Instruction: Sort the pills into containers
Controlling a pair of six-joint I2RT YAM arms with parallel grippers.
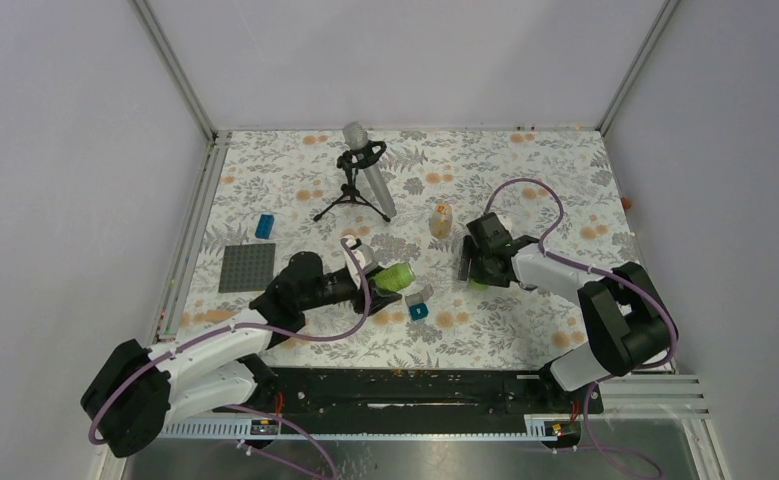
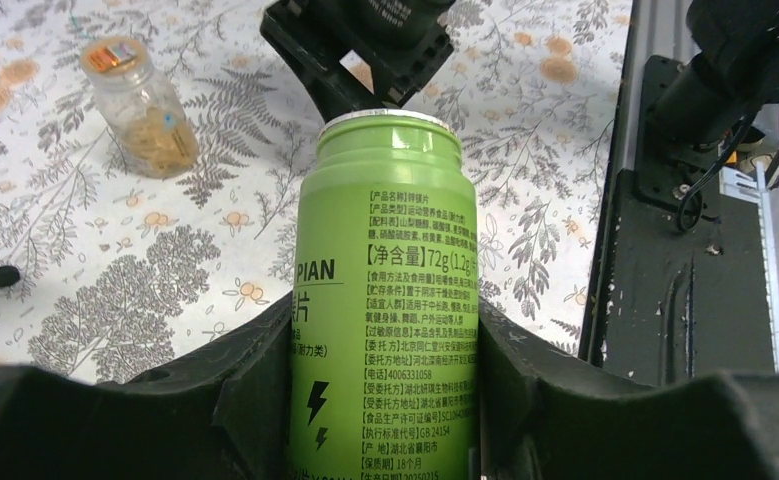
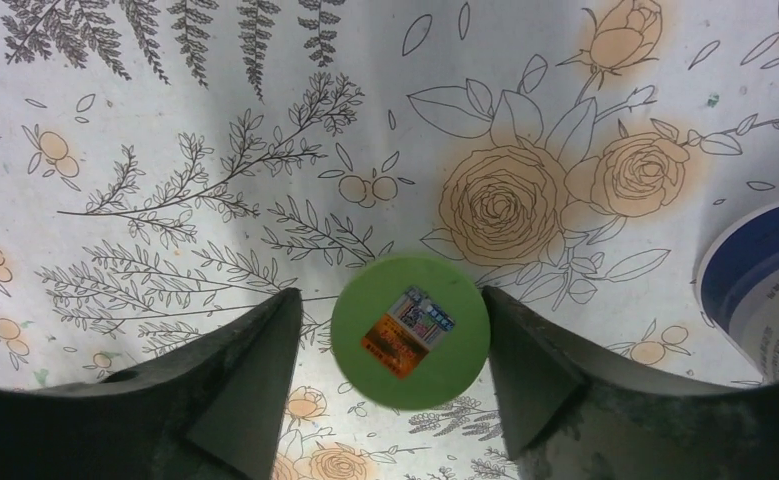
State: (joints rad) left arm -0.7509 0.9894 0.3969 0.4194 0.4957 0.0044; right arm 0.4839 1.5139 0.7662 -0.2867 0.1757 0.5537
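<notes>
My left gripper (image 1: 380, 278) (image 2: 380, 340) is shut on a green bottle (image 1: 396, 276) (image 2: 385, 280) with black print. The bottle's mouth has no cap on it and points toward the right arm. A round green cap (image 3: 410, 330) with a small sticker lies flat on the tablecloth. My right gripper (image 1: 475, 265) (image 3: 385, 345) straddles that cap, open, with a gap showing at the left finger. A clear jar (image 1: 441, 220) (image 2: 145, 110) with an orange-labelled lid stands beyond, holding tan pills.
A small blue container (image 1: 418, 305) sits just right of the green bottle; a blue-and-white container (image 3: 760, 290) shows at the right wrist view's edge. A microphone on a tripod (image 1: 365, 170), a grey baseplate (image 1: 246, 267) and a blue brick (image 1: 264, 226) stand to the left.
</notes>
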